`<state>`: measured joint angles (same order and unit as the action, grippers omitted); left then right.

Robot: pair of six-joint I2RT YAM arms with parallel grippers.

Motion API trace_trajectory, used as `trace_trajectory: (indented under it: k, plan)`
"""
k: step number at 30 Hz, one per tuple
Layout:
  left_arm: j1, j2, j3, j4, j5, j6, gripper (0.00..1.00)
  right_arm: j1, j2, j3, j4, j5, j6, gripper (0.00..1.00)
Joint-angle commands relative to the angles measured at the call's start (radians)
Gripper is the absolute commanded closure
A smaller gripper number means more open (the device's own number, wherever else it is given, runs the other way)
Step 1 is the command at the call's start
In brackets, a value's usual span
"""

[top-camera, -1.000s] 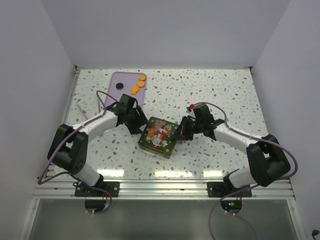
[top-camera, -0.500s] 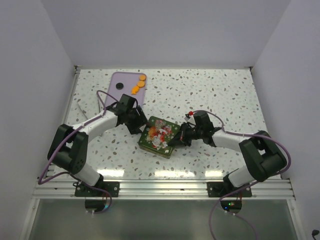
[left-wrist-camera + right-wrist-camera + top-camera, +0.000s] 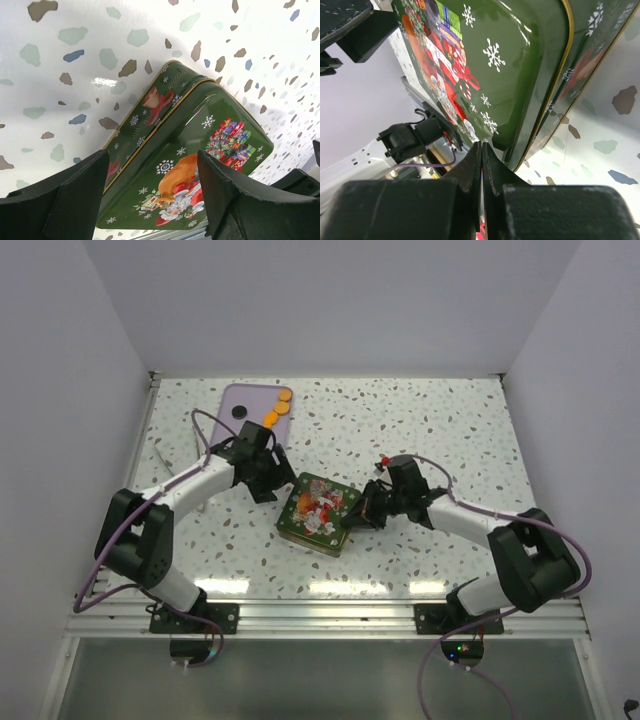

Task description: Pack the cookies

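Right gripper point(image 3: 481, 145) is pinched together, tips right at the rim of the green Christmas tin point(image 3: 318, 510); lid's on, so can't see inside. Left gripper point(image 3: 152, 160) sits spread apart just beside the tin's far corner. Cookies point(image 3: 275, 412) lie farther back on the purple tray point(image 3: 235, 395), its near edge hidden behind that arm.

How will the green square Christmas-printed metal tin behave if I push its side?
Probably rigid: the green square Christmas-printed metal tin shows crisp edges and a glossy sheen. Being low and flat on the smooth speckled table, it would likely slide rather than tip.
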<state>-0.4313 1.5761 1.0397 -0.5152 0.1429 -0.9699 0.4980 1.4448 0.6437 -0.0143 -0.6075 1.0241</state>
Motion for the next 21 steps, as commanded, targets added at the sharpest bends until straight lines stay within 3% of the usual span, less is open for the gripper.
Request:
trace_trajectory:
  k: [1,8,15,21]
  plan:
    - [0.019,-0.041,0.049,-0.046,-0.054,0.051,0.23,-0.001,-0.043,0.062,-0.067,0.040,-0.033,1.00]
    - [0.103,-0.097,0.105,-0.121,-0.112,0.125,0.22,-0.001,-0.078,0.214,-0.226,0.086,-0.113,1.00]
    - [0.198,-0.195,0.183,-0.192,-0.183,0.258,0.22,0.001,-0.135,0.494,-0.445,0.126,-0.205,1.00]
    - [0.217,-0.301,0.279,-0.221,-0.297,0.355,0.21,0.010,-0.202,0.726,-0.654,0.166,-0.335,0.93]
